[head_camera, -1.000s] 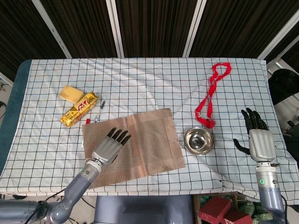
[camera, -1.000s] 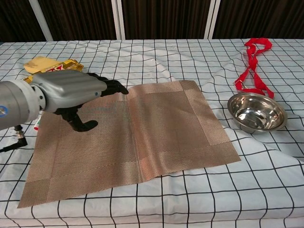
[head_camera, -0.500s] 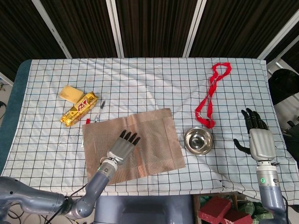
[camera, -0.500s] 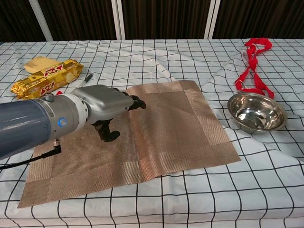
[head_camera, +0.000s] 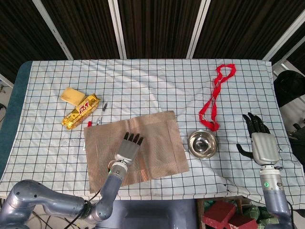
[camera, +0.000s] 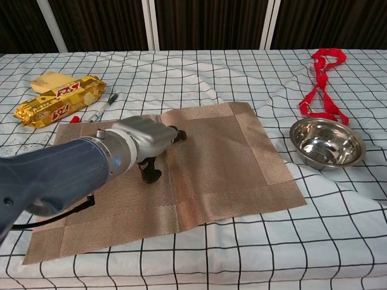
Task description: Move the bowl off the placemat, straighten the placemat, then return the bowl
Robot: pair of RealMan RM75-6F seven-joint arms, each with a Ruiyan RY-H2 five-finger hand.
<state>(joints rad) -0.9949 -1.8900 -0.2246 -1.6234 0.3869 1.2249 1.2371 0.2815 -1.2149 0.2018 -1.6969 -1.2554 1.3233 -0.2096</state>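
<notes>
Bowl point(head_camera: 202, 144) sits empty on the checked cloth point(head_camera: 143, 86), just right of the placemat point(head_camera: 157, 143), off it. Placemat lies slightly skewed, crease down its middle. Left hand point(head_camera: 128, 148) flat over placemat centre, fingers straight and close together, holding nothing. Right hand point(head_camera: 261, 143) well right of bowl, fingers spread, empty. Red strap point(head_camera: 214, 98) behind bowl.

Left hand point(head_camera: 128, 148) now further right over the placemat point(head_camera: 157, 143).
</notes>
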